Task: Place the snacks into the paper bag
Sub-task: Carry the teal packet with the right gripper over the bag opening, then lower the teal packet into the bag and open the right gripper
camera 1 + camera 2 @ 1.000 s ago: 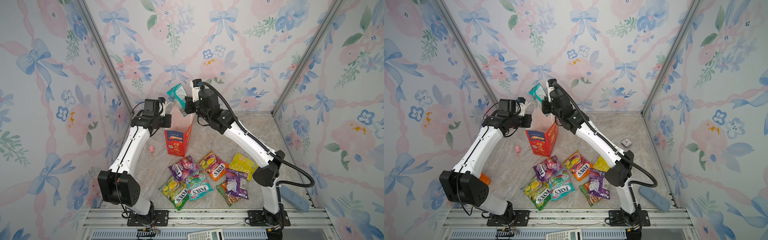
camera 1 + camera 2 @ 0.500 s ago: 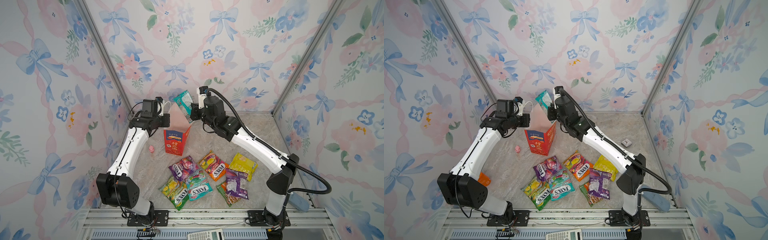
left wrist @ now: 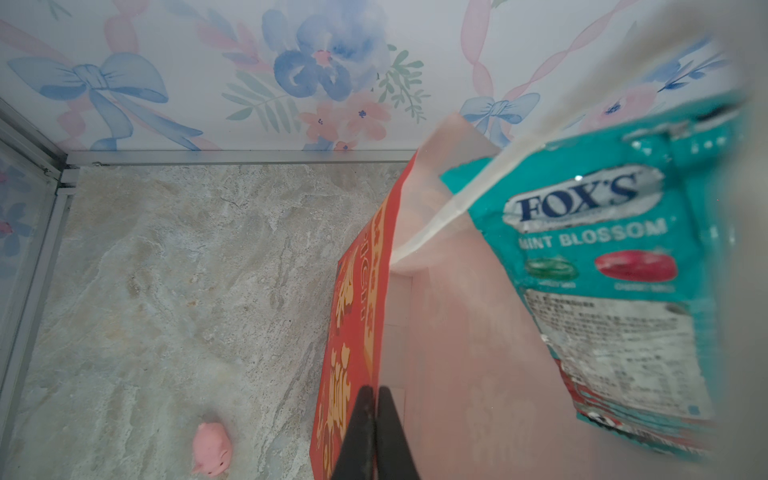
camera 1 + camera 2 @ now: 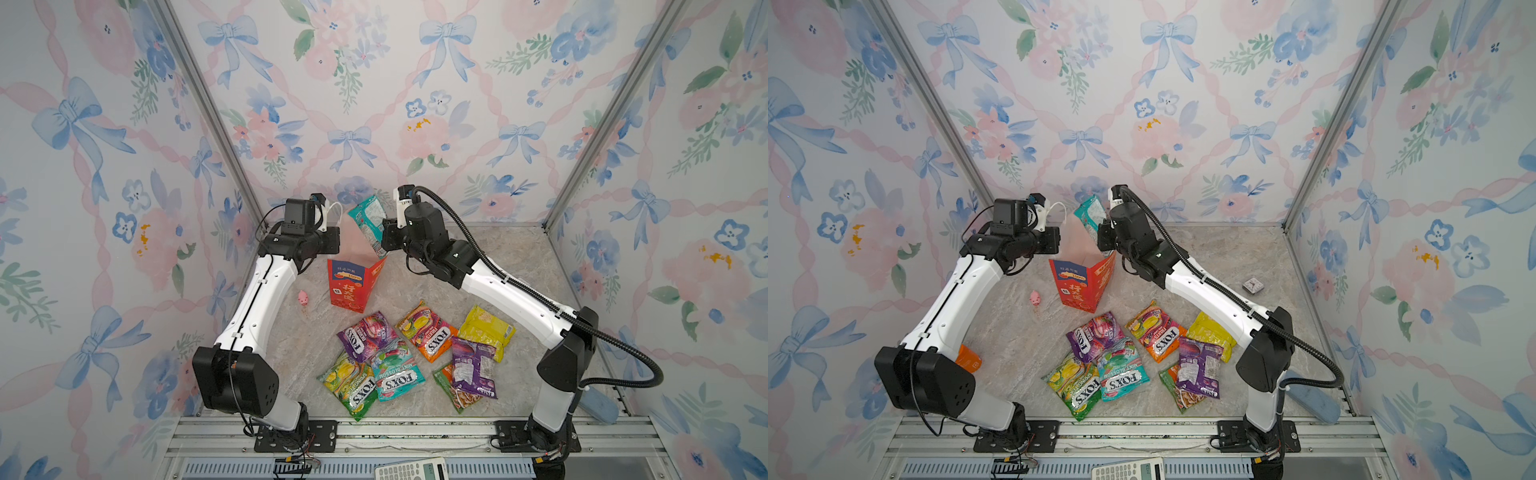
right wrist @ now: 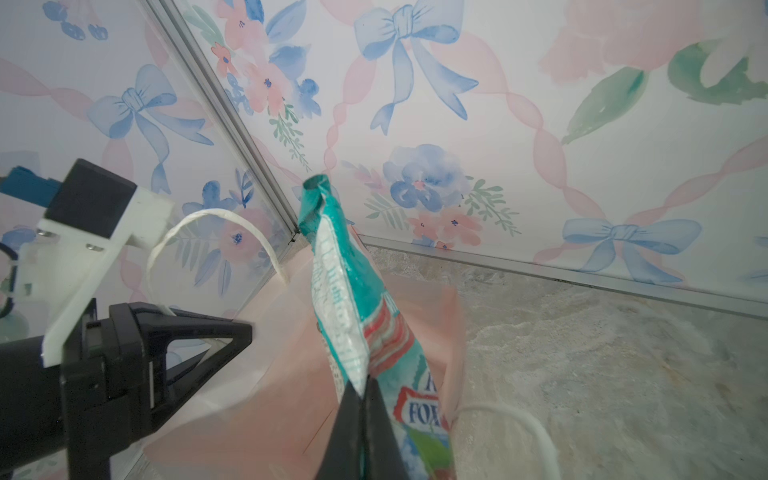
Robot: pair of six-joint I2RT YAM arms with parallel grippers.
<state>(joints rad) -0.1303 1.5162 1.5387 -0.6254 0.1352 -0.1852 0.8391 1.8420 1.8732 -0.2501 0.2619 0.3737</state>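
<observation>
Your left fingers (image 3: pixel 368 419) are pressed together on the near wall of the bag (image 4: pixel 351 282), pinching the paper at its rim and holding the mouth open. The bag stands upright on the desk (image 4: pixel 498 257), toward the back and between the two arms, with its pale lining showing in both top views. One white cord handle (image 5: pixel 216 216) arches up beside your left wrist.

Your right fingers (image 5: pixel 353 419) are clamped on a teal FOX'S packet (image 4: pixel 368 222), gripping it by one edge. The packet hangs tilted over the bag's mouth. Most of it is above the rim, and its lower end appears to dip just inside the opening, close to the wall on your right arm's side.

Seven more snacks lie flat on the desk in front of the bag, clustered and partly overlapping:
- A purple FOX'S (image 4: pixel 365 334) is nearest the bag.
- An orange FOX'S (image 4: pixel 428 334) lies beside it.
- A yellow packet (image 4: pixel 486 330) lies under your right forearm.
- A second teal FOX'S (image 4: pixel 395 372) overlaps a green FOX'S (image 4: pixel 351 384) at the front.
- A purple packet (image 4: pixel 473 368) lies on top of a green-orange one (image 4: pixel 451 390).

A pink toy (image 4: pixel 303 298) sits on the desk just beside the bag, on your left arm's side. A blue pad (image 4: pixel 598 405) lies at the front corner behind your right arm's base.
</observation>
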